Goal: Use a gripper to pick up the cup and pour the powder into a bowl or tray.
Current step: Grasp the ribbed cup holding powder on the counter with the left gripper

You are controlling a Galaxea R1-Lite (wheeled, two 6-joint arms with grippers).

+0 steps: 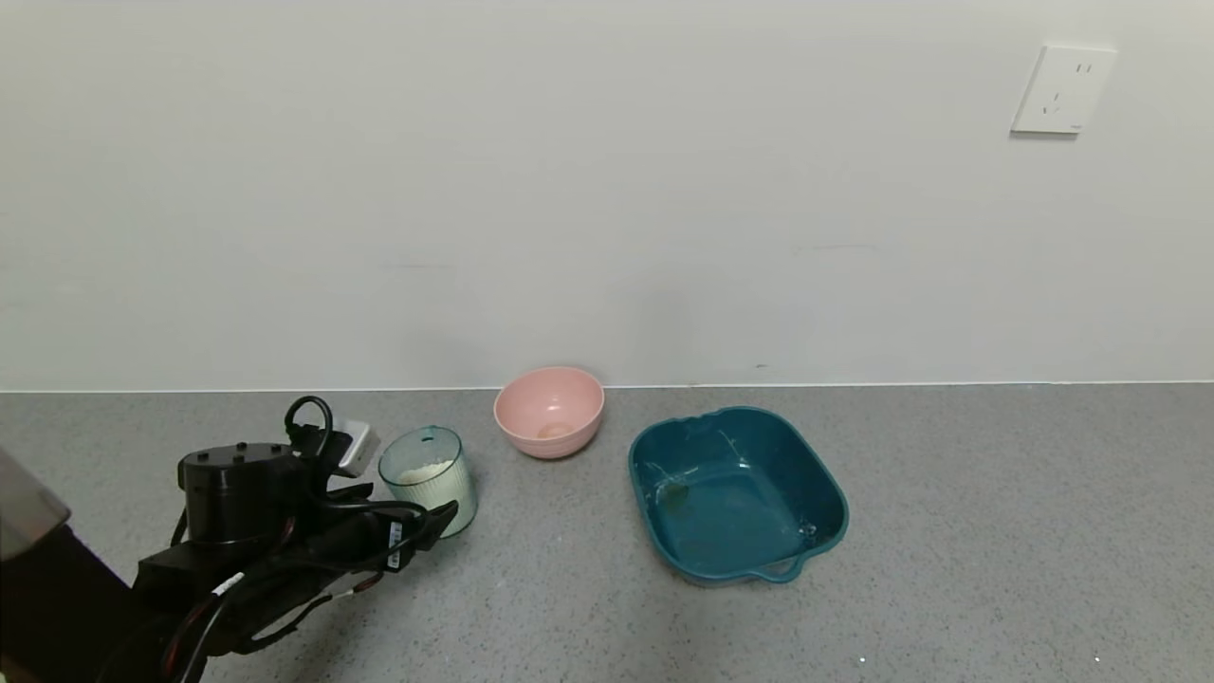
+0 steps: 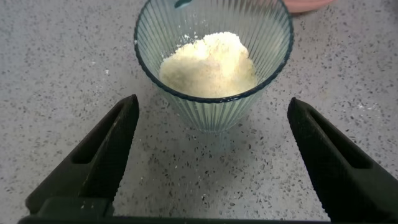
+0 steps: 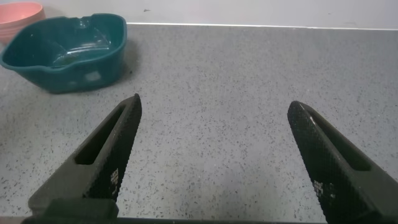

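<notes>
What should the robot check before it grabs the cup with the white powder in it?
1. Left gripper open wide: ok.
2. Cup upright on the counter: ok.
3. Cup lined up between the fingers: ok, though it sits just ahead of the tips, not yet between them.
4. Powder still inside the cup: ok.
5. Teal tray ready to pour into: ok.
6. Right gripper out of the way: ok, open over bare counter.

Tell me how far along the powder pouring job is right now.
Early. Done: the left gripper has reached the cup, fingers open on either side, not touching. In hand: moving in for the grasp. Left: lifting the cup and tipping its powder into the teal tray. The right gripper sits open, idle.
</notes>
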